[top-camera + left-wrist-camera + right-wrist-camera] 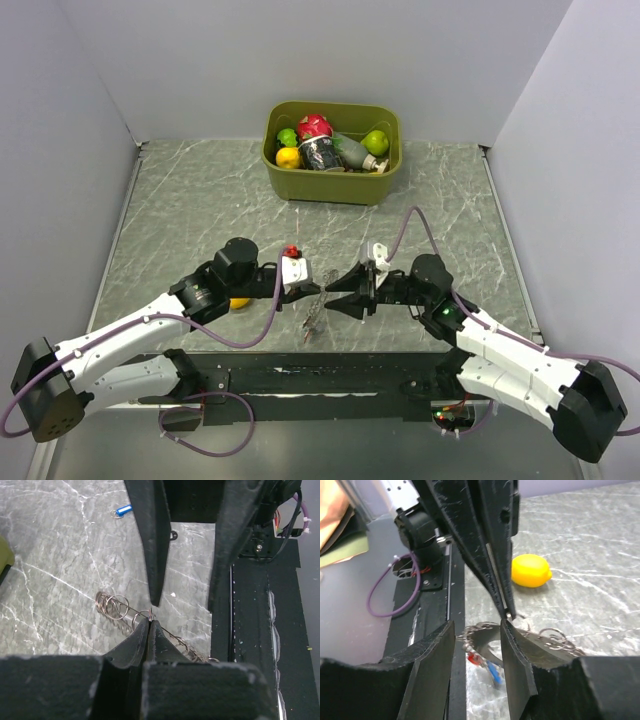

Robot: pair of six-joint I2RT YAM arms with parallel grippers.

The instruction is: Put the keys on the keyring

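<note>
The keyring hangs above the table between both grippers, with small wire rings along its rim. My left gripper is shut on one of those wire rings. In the right wrist view the left fingertips pinch it just above the keyring. My right gripper is open, with the keyring's edge between its fingers. A red key and a blue key, both blurred, dangle under the ring. Another red key and another blue key lie loose on the table.
A yellow lemon lies on the marble table beside the left arm. An olive bin full of fruit and packets stands at the back centre. The black base plate runs along the near edge. White walls close in both sides.
</note>
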